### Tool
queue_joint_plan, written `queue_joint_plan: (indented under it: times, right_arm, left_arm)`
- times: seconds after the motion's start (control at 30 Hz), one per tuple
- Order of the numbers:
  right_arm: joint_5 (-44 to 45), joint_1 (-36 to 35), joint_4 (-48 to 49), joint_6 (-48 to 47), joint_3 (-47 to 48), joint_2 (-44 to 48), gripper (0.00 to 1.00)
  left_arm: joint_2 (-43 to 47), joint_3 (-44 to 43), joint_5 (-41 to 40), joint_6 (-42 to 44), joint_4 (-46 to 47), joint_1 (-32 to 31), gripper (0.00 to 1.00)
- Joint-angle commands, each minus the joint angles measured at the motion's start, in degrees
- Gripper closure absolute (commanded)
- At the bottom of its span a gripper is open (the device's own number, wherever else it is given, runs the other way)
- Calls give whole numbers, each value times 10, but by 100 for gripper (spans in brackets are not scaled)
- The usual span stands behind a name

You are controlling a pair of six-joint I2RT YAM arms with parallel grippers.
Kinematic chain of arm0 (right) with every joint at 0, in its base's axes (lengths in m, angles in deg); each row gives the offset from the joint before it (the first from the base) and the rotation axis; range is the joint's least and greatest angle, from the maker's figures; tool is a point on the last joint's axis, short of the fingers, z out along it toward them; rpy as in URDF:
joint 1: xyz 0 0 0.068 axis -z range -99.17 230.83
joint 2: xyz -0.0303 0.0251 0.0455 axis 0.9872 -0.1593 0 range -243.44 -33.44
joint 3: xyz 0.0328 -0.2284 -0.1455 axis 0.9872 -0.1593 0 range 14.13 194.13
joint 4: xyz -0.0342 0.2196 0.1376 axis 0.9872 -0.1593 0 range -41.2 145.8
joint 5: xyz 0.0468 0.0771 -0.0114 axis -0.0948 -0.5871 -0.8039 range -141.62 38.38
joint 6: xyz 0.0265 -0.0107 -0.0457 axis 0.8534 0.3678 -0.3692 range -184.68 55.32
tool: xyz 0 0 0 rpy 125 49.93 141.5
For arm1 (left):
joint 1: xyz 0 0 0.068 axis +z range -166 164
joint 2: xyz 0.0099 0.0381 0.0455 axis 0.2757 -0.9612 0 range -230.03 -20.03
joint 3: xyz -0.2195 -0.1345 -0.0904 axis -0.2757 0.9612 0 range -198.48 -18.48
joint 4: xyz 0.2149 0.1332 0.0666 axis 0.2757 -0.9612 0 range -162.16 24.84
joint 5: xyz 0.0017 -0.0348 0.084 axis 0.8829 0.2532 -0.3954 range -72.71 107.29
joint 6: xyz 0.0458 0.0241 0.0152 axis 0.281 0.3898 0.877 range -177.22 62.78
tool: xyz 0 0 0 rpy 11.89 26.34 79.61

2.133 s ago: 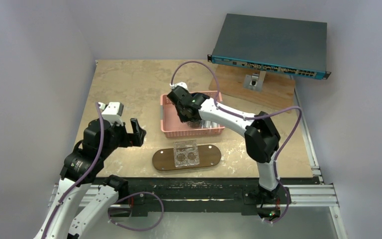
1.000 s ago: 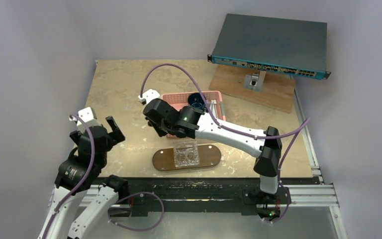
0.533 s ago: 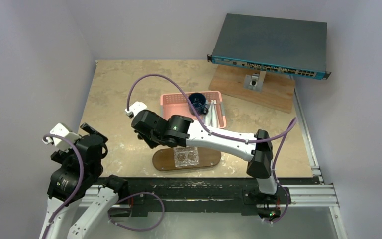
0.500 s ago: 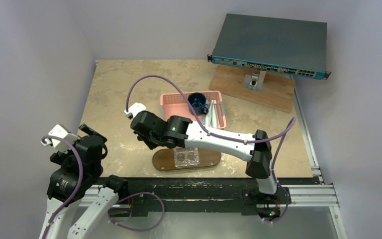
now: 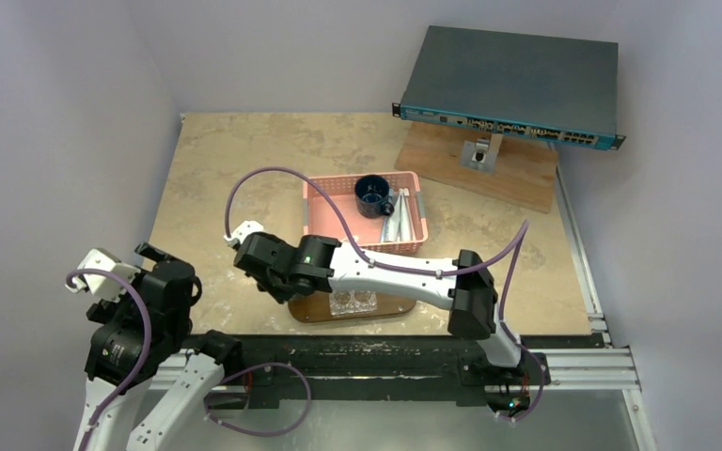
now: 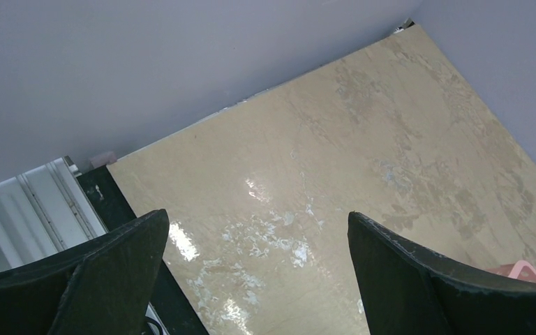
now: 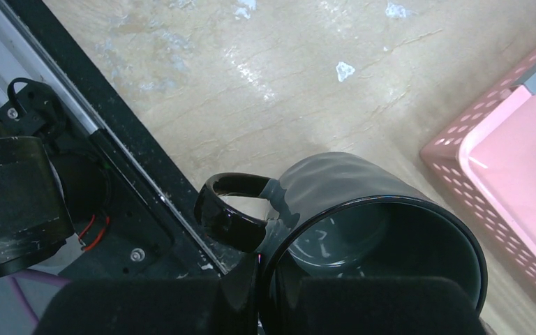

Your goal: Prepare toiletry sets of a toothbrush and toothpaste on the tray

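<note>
One mug [image 7: 373,209], right end effector [image 7: 273,307] clamped, unclear overhead

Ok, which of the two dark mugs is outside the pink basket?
The held mug: the right pincer clamps its rim beside the handle, over bare table. The other mug stands inside the pink basket.

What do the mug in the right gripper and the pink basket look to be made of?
The mug looks like glazed ceramic: dark and glossy, with wavy reflections on its thick wall and handle. The basket looks like moulded plastic: an even pink with a slight sheen and thin walls with rows of small holes. Both are judged by look only.
</note>
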Motion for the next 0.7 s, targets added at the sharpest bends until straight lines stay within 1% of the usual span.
queue_joint_plan:
  times: [0.0, 0.67]
  right_arm:
    - [-8, -7, 12, 8, 19, 10, 100]
    - [-18, -16, 14, 27, -37, -16, 100]
  left_arm:
    - [5, -17, -24, -15, -10, -1, 0]
    - [11, -17, -25, -18, -14, -1, 0]
